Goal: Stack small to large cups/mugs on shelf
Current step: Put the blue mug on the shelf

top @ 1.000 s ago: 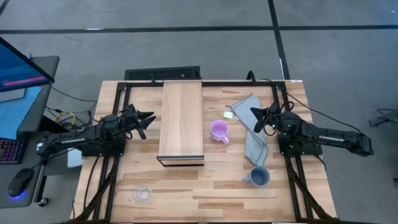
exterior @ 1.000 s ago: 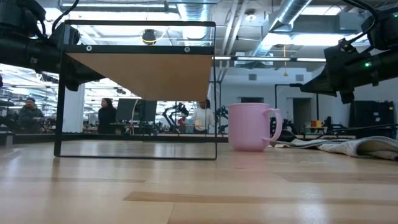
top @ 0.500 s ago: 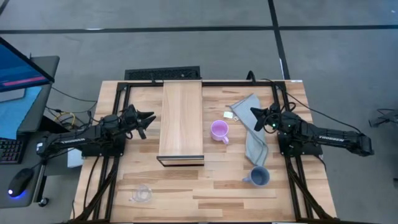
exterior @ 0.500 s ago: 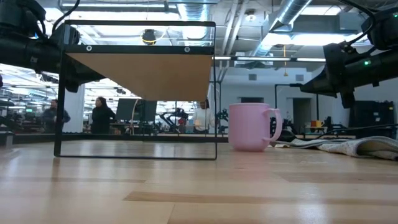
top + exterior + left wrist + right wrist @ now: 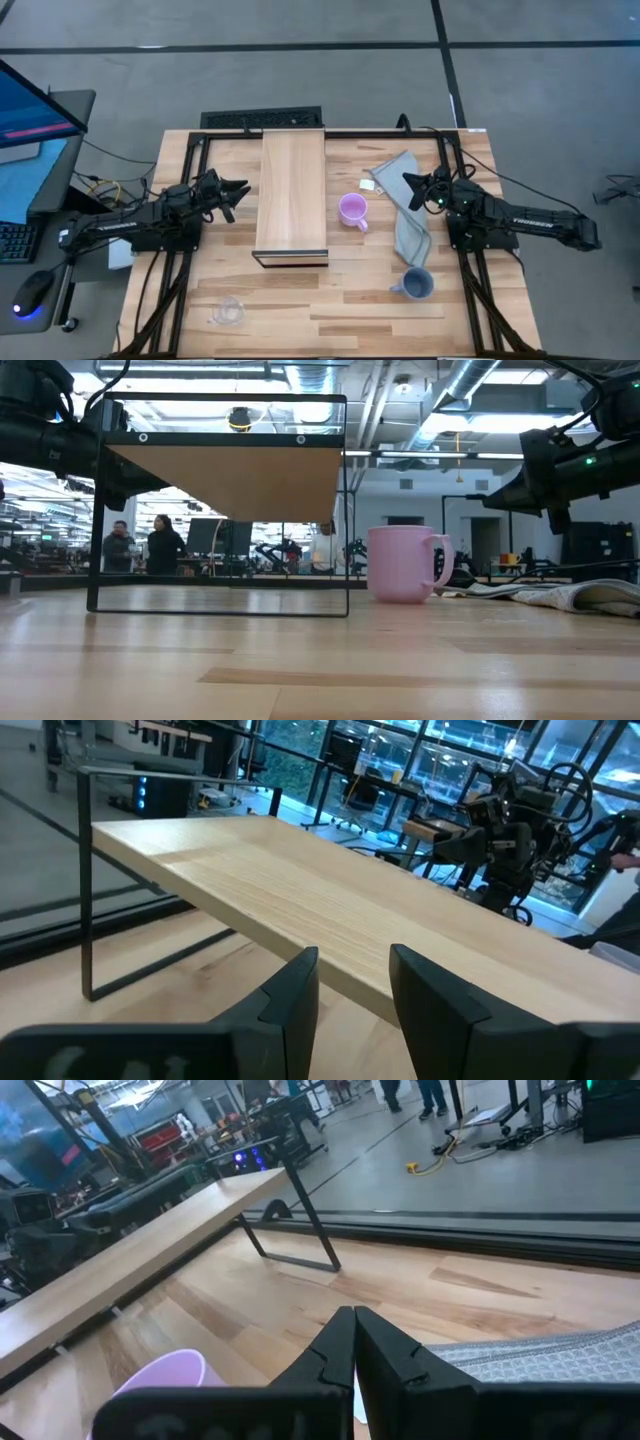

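Observation:
The light-wood shelf (image 5: 291, 195) stands on thin dark legs left of the table's middle. The lilac mug (image 5: 352, 210) stands just right of it, opening up, and shows in the low view (image 5: 404, 563) and the right wrist view (image 5: 160, 1380). The grey-blue mug (image 5: 417, 284) sits near the right near corner. The clear cup (image 5: 228, 312) sits near the left near corner. My left gripper (image 5: 235, 192) hovers open left of the shelf, facing it (image 5: 352, 960). My right gripper (image 5: 410, 183) is shut (image 5: 353, 1315), over a cloth, right of the lilac mug.
A grey cloth (image 5: 405, 205) lies crumpled between the lilac mug and the right arm, with a small white tag (image 5: 369, 185) beside it. The shelf top (image 5: 330, 890) is bare. People walk in the room beyond the table (image 5: 140, 545).

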Available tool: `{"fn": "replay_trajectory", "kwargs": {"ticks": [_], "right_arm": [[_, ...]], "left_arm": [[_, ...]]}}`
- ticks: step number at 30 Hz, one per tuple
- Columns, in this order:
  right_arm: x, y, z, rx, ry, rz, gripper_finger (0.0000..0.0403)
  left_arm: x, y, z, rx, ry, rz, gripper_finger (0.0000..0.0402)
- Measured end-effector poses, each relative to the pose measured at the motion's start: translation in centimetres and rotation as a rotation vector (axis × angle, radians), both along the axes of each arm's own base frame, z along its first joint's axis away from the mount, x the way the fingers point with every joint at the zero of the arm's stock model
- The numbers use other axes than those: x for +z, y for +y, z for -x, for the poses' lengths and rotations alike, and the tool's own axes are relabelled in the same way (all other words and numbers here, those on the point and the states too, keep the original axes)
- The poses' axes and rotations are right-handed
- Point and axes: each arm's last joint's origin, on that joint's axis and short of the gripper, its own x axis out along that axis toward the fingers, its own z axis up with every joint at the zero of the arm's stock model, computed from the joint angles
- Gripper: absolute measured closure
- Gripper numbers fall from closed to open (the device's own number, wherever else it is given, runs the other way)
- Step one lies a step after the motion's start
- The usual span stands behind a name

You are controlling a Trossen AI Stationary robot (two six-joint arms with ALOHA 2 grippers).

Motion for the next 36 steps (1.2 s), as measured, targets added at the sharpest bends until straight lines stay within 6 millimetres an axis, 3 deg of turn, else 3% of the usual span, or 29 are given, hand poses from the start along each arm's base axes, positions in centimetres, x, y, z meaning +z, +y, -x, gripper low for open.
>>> {"fn": "replay_trajectory", "kwargs": {"ticks": [22,36], "right_arm": [[0.0,0.0,0.0,0.0,0.003,0.004,0.0365],[0.0,0.0,0.0,-0.001,0.004,0.005,0.0257]], "left_arm": [[-0.05,0.0,0.0,0.0,0.004,0.001,0.0286],[-0.04,0.0,0.0,-0.001,0.004,0.001,0.0286]]}}
